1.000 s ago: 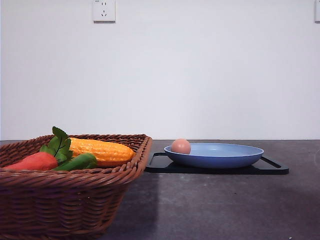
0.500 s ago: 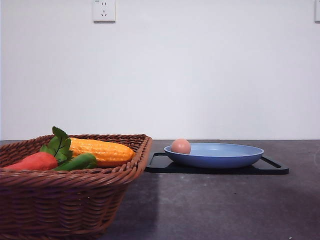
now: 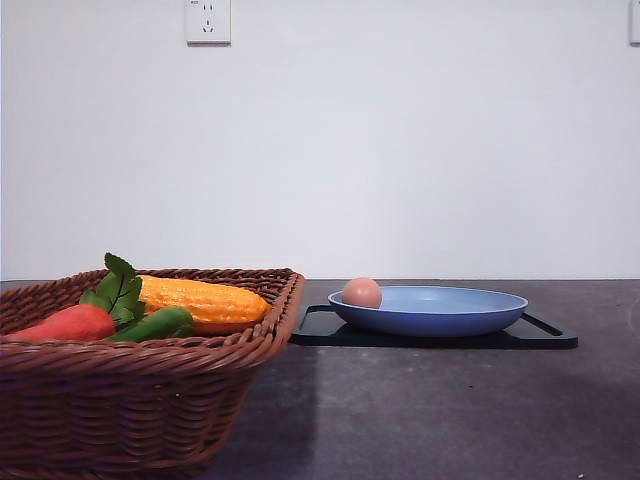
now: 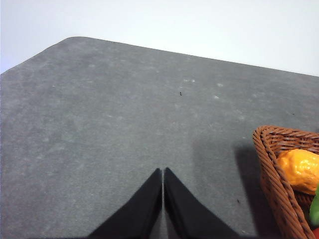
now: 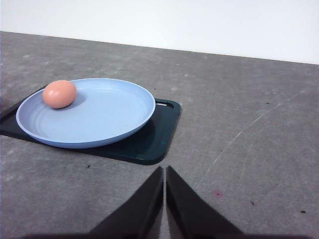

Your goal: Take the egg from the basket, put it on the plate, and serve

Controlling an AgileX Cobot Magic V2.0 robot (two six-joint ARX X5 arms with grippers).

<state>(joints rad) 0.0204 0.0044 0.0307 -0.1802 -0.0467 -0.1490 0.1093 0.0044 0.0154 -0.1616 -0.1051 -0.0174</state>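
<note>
The egg (image 5: 59, 93) already lies in the plate (image 5: 104, 117), close against its rim on the side toward the basket (image 3: 150, 400). The plate sits on a black tray (image 5: 154, 142) out on the grey table (image 5: 249, 149). What remains is serving. Both pincers are pressed closed and empty — the right gripper (image 5: 164, 172) hangs short of the tray's near corner, the left gripper (image 4: 163, 174) over bare table beside the basket's corner. The basket holds corn (image 3: 205, 300), a carrot (image 3: 65, 322) and something green, perhaps a pepper. To serve well, grip the tray by its slotted end — not the plate rim — and move it level and slowly, since the egg looks free to roll.
</note>
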